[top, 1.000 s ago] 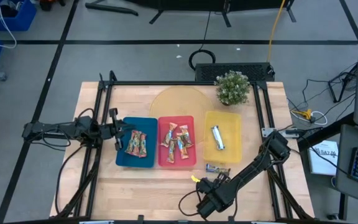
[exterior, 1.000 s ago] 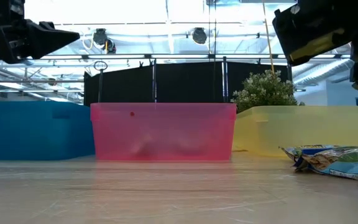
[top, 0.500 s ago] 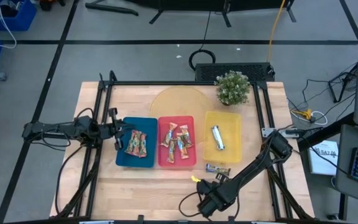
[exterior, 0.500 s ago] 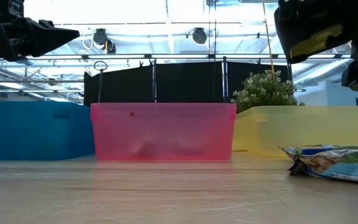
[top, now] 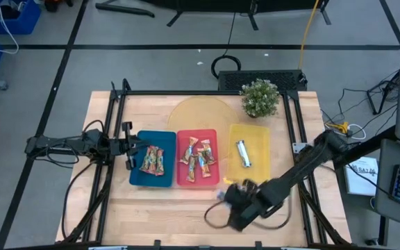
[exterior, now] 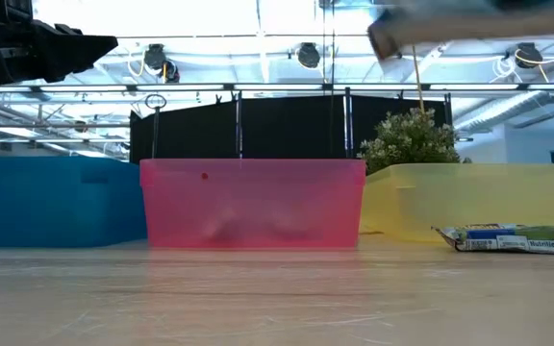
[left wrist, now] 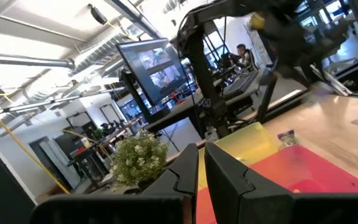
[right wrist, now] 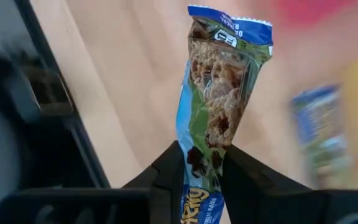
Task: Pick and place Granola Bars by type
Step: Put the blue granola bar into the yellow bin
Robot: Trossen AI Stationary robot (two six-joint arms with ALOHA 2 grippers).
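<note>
My right gripper (right wrist: 202, 162) is shut on a blue-wrapped granola bar (right wrist: 219, 87), above the table in front of the yellow tray (top: 248, 139); it shows blurred in the high view (top: 225, 197). A second blue bar (exterior: 517, 238) lies flat on the table in front of that tray. The yellow tray holds a blue-silver bar (top: 243, 154). Orange-gold bars (top: 197, 157) lie in the red tray (top: 197, 182), and red-green bars (top: 151, 161) in the blue tray (top: 142, 178). My left gripper (top: 132, 147) hovers shut over the blue tray's left edge. My right gripper pinches the bar between its two fingers on the wrapper's side edges, about a third of the way up from one end. The longer part sticks out past the fingertips and the short end (right wrist: 194, 205) reaches back between them. The bar is lifted clear of the table.
A potted plant (top: 259, 97) stands at the far edge behind the yellow tray. A pale round mat (top: 200, 114) lies behind the red tray. Bare wood runs along the near edge (top: 158, 212). Black frame rails (top: 110, 139) flank the table on both sides.
My right gripper has risen fast from near the table's front edge and gone toward the far edge, taking one blue bar up off the table. The other blue bar stays lying in front of the yellow tray.
</note>
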